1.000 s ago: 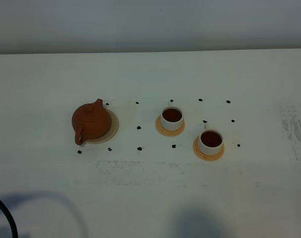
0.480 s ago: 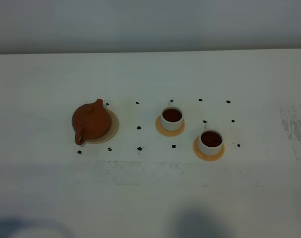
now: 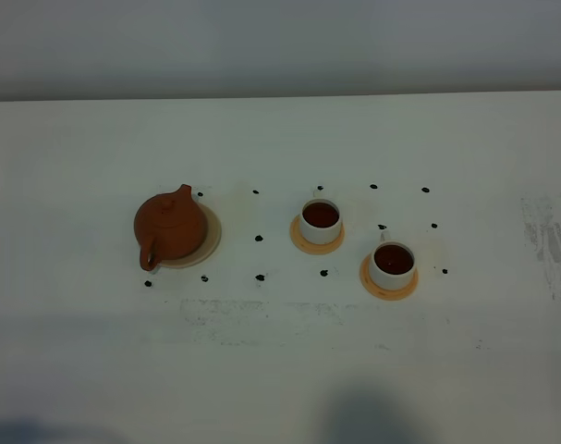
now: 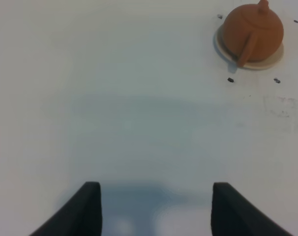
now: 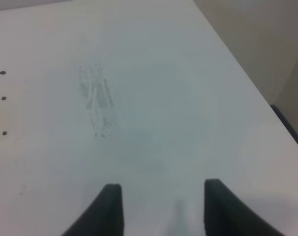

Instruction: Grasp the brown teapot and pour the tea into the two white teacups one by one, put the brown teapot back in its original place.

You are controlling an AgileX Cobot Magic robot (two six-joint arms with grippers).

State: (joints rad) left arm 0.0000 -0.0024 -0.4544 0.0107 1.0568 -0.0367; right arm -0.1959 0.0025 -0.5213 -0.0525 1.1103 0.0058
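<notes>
The squat reddish-brown clay teapot (image 3: 170,227) sits upright, lid on, upon the flat round pale beige disc (image 3: 211,237), overhanging its left edge; spout points away toward the far side, loop handle toward the near-left. To its right stand two small white cylindrical teacups, both upright and holding dark brown tea: one (image 3: 320,215) nearer the teapot, the other (image 3: 392,263) further right and closer to the near edge, well apart.

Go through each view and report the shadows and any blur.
Exterior high: soft, even light; faint grey shadows along the near table edge; teapot slightly soft. Left wrist: broad pale shadow ahead of the open left pincer, blurred fingertips. Right wrist: right pincer blurred, dim shadow beneath.
</notes>
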